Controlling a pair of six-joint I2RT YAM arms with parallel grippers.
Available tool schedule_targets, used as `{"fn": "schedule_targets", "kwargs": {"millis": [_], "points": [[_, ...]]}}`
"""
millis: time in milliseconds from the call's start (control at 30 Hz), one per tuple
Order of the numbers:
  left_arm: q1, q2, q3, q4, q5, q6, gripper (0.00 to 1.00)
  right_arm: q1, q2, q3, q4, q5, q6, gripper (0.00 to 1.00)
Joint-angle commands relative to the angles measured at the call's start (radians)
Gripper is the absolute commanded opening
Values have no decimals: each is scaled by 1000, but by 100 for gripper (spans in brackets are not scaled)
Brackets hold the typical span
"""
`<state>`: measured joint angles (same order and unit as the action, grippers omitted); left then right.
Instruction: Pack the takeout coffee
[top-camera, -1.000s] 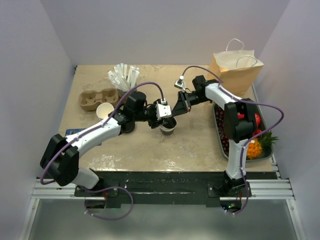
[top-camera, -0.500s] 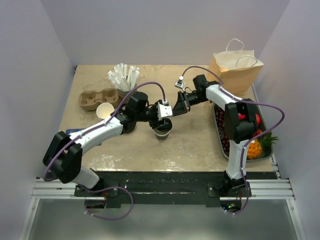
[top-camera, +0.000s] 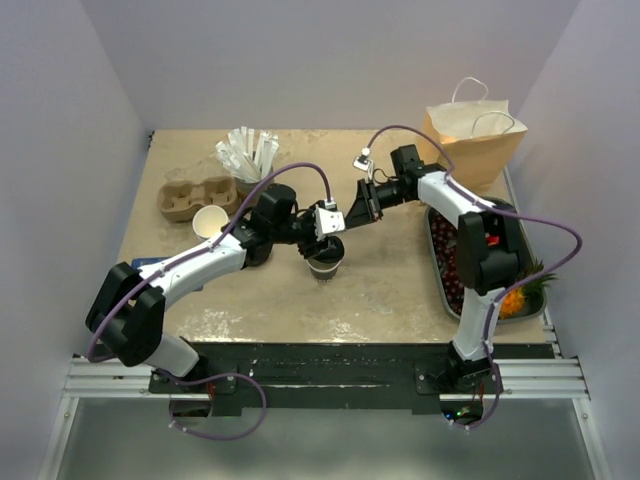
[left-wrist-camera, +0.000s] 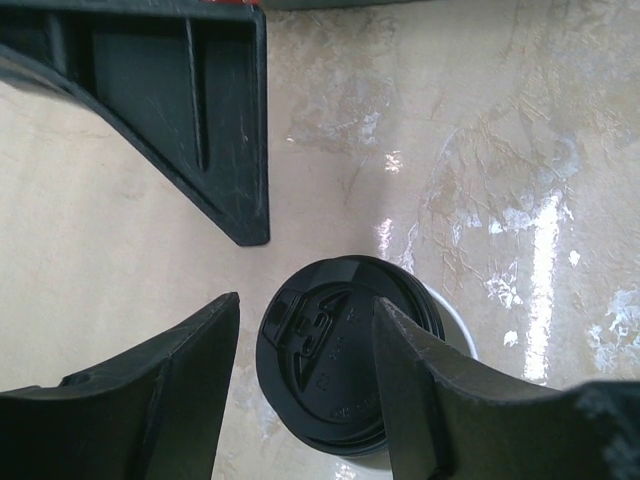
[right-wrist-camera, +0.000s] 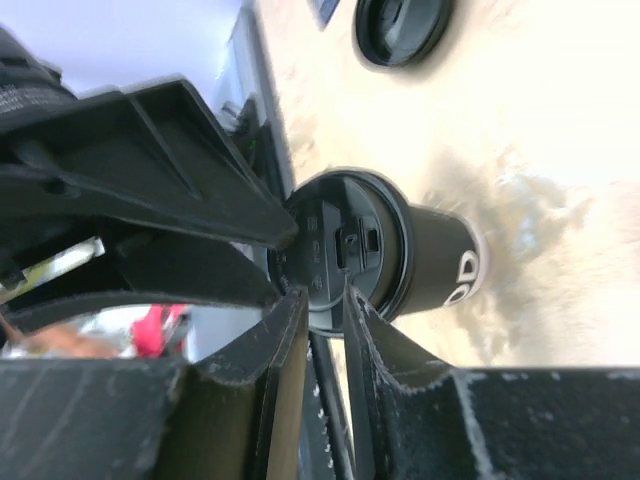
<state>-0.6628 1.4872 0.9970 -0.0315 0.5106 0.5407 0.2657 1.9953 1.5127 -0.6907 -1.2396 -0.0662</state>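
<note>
The takeout coffee (top-camera: 327, 264), a dark cup with a white mark and a black lid, stands upright mid-table. It also shows in the left wrist view (left-wrist-camera: 330, 370) and the right wrist view (right-wrist-camera: 425, 258). My left gripper (top-camera: 328, 243) hangs just above the lid, open, with its fingers (left-wrist-camera: 180, 380) spread on either side of the lid. My right gripper (top-camera: 346, 222) is nearly shut and empty, above and just behind the cup; in its own view (right-wrist-camera: 318, 295) its tips line up with the lid's edge. Contact cannot be told.
A brown paper bag (top-camera: 470, 140) stands at the back right. A fruit tray (top-camera: 438, 262) with a pineapple (top-camera: 520, 290) is on the right. A cardboard cup carrier (top-camera: 195, 197), lidless cups (top-camera: 210, 222) and wrapped straws (top-camera: 247, 152) are back left. A loose black lid (right-wrist-camera: 400, 30) lies nearby.
The cup shifted slightly left and toward the near edge early in the second, then held still. My right arm's elbow swung a little right; its gripper stayed close.
</note>
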Motion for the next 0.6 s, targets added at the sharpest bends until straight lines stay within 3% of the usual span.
{"fn": "schedule_targets", "kwargs": {"millis": [0,167,567], "points": [[-8,-54,38,-7,-10,-28,60,-28,-169,-96,338,152,178,26],[-6,-158,-12,-42,-18,-41,63,-23,-188,-131,462,401,195,20],[-4,-277,-107,-139,-49,-5,64,87,-78,-100,444,479,20,18]]}}
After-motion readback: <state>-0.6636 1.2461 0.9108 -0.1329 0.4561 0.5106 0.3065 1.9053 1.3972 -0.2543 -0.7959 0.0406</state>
